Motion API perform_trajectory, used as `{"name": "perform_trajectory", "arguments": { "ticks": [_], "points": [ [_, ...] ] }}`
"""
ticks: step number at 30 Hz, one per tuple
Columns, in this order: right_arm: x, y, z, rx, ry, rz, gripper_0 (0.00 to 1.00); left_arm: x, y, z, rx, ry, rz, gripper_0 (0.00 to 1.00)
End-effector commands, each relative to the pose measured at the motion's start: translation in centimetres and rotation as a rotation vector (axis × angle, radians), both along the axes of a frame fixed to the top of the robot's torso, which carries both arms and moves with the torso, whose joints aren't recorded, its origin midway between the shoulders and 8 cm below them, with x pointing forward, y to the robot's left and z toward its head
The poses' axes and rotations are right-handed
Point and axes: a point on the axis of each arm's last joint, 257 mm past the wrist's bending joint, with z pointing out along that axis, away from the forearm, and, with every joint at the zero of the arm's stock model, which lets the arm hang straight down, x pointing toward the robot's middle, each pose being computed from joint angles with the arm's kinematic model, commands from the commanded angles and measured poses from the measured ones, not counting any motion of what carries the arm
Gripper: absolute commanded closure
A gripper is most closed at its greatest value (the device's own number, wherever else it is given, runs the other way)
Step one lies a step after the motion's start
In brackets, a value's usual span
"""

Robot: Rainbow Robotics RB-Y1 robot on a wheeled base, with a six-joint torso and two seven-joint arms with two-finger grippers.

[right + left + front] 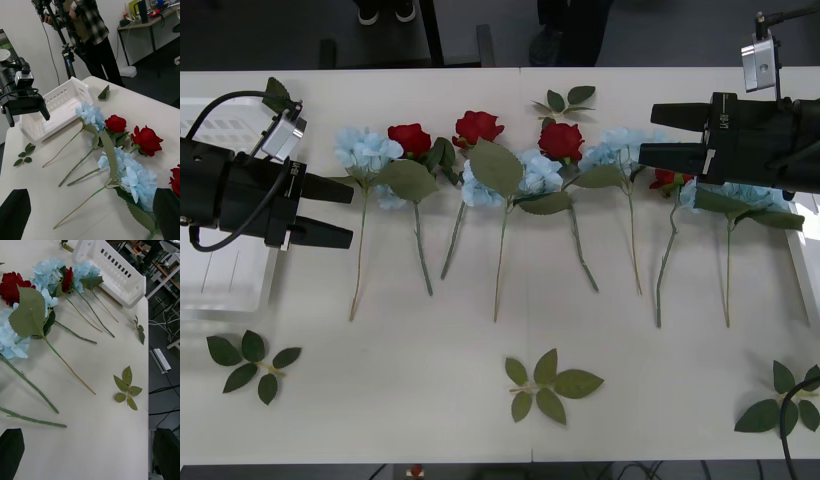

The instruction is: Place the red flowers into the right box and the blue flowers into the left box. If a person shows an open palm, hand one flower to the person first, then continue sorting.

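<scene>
1. The left tool, black and two-fingered, hangs at the left of the front view with its fingers spread and nothing between them; it sits over the inner edge of the ribbed translucent white plastic bin, the left box, just beside the leftmost stems.
2. The right tool, also black, hovers at the upper right of the front view, fingers released and empty, its tips close to a pale blue bloom.
3. The artificial deep-red roses and the pale sky-blue hydrangea-like clusters lie in a row across the middle of the white desk, blooms toward the top of the frame, thin green stems pointing down; none lies in a box yet, so sorting appears barely begun.
4. The right box seems to be the pale rim at the far right edge; little of it can be made out.
5. Loose green leaf sprigs lie along the lower desk, well apart from the row; they should be left alone.
6. No open palm is visible, so sorting may go ahead; judged from here, a good pick takes one stem alone, below its leaves, since neighbouring leaves overlap and a grip near the blooms risks dragging two flowers together.
</scene>
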Motion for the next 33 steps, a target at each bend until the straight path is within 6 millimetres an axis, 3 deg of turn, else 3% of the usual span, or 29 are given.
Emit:
{"name": "perform_trajectory", "arguments": {
  "ticks": [1,2,3,10,15,19,22,24,29,33],
  "points": [
    [-0.3,-0.2,1.0,-0.014,-0.022,0.011,0.05,-1.9,-0.3,-4.0,-0.032,0.119,0.032,0.0],
    [-0.6,-0.4,-1.9,-0.021,0.048,0.009,0.05,-1.7,-0.3,-3.6,-0.046,0.121,0.038,0.0],
    [-0.7,-0.3,-2.7,-0.021,0.067,0.011,0.05,-1.9,-0.2,-3.5,-0.043,0.134,0.039,0.0],
    [-0.1,-1.3,-1.2,-0.053,0.043,0.003,0.05,-1.3,1.2,-2.1,0.014,0.126,0.04,0.0],
    [1.6,-4.2,1.3,-0.146,0.047,-0.069,0.05,-0.6,3.0,-0.6,0.089,0.092,0.045,0.0],
    [3.0,-7.6,0.7,-0.27,0.121,-0.177,0.05,0.2,4.3,-0.2,0.143,0.07,0.067,0.0],
    [3.5,-10.5,-1.3,-0.369,0.228,-0.276,0.05,1.1,5.2,-0.2,0.206,0.03,0.091,0.0],
    [3.3,-12.7,-4.0,-0.439,0.359,-0.364,0.05,2.1,5.6,-0.1,0.251,0.085,0.183,0.0],
    [1.2,-16.8,-8.6,-0.513,0.659,-0.545,0.05,4.0,6.3,-0.3,0.338,0.252,0.412,0.0],
    [-0.8,-20.4,-10.8,-0.499,0.825,-0.688,0.05,5.5,6.6,-1.2,0.413,0.33,0.597,0.0]
  ]
}}
